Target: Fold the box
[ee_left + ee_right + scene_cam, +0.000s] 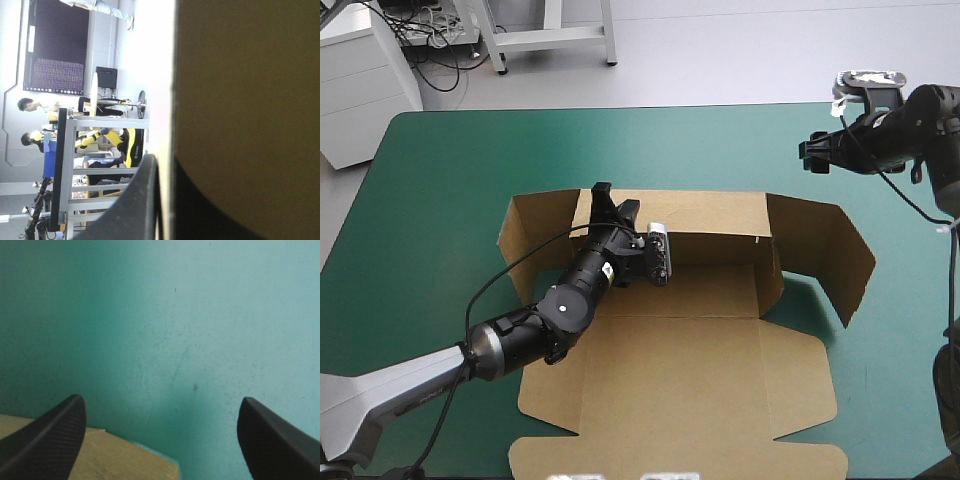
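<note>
The brown box [690, 340] lies in the middle of the teal-green cover, its back wall [710, 215] raised and its lid flat toward the near edge. My left gripper [610, 205] reaches over the base and sits at the top of the back wall near its left end, shut on the box. In the left wrist view the board [250, 100] fills the side beside one black finger [135, 205]. My right gripper [812, 155] hangs open above the far right of the table, away from the box. Between its fingers [160, 405] is bare cover, with a board corner [120, 460] below.
The box's right side flap [840, 260] stands up and angles outward; the left flap [535, 235] leans up too. Bare teal-green cover [430, 250] surrounds the sheet. A white cabinet [360, 80] stands beyond the table's far left corner.
</note>
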### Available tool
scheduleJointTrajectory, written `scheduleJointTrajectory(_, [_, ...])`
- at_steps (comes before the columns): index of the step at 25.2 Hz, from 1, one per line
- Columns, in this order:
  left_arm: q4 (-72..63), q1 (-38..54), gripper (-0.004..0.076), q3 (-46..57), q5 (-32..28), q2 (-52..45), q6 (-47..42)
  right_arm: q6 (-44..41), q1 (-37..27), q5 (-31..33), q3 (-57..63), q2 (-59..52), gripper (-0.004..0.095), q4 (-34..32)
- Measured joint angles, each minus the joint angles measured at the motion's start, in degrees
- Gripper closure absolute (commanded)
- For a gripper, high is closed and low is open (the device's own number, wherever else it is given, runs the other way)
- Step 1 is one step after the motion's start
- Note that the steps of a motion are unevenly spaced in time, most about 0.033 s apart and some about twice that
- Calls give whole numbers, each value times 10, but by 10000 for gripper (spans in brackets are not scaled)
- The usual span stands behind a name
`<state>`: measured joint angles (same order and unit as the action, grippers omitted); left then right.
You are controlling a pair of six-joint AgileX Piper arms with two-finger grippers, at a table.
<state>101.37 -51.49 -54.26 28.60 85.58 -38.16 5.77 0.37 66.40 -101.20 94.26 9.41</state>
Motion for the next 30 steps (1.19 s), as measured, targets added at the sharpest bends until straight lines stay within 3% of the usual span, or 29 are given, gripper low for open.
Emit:
scheduleJointTrajectory(4, [0, -1, 756, 0, 2, 0, -4, -2, 0, 44, 0, 24, 148, 2])
scheduleJointTrajectory(11, [0, -3, 756, 0, 6, 0, -4, -11, 0, 46, 41, 9, 147, 4])
scheduleJointTrajectory(20, [0, -4, 756, 2, 19, 0, -8, 34, 0, 42, 198, -104, 173, 17])
scheduleJointTrajectory(30, [0, -4, 756, 2, 20, 0, -8, 204, 0, -58, 337, -202, 174, 156])
